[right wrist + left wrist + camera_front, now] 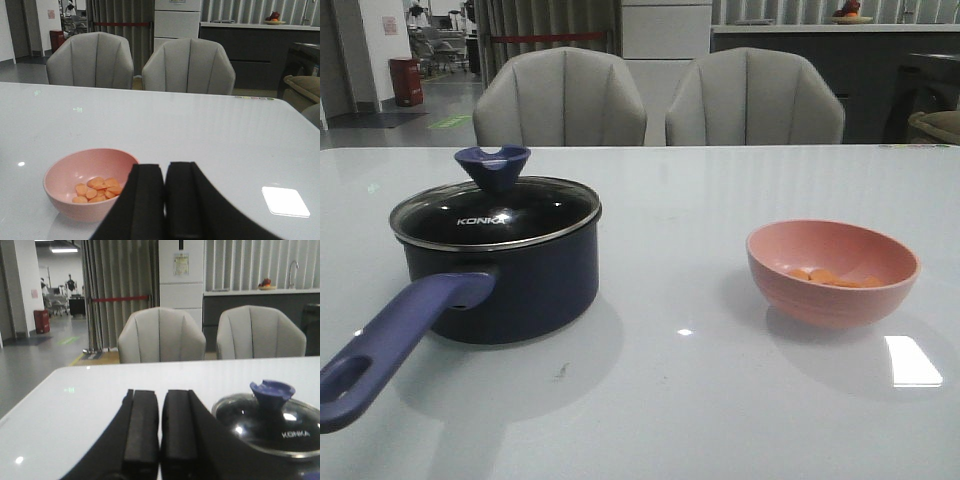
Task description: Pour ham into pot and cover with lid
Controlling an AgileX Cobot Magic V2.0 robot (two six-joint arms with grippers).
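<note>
The dark navy pot [505,275] stands on the left of the table, its purplish-blue handle [390,345] pointing toward the front left. The glass lid [495,212] with its dark blue knob [492,165] sits on the pot; it also shows in the left wrist view [267,425]. The ham [830,278], small orange slices, lies in the pink bowl [832,272] on the right, also seen in the right wrist view [97,189]. My left gripper [160,430] is slightly open and empty. My right gripper [165,200] is slightly open and empty beside the bowl [85,187].
Two grey chairs [560,100] [753,100] stand behind the table's far edge. The white table [670,400] is glossy with a bright reflection [912,360] at the front right. Neither arm shows in the front view.
</note>
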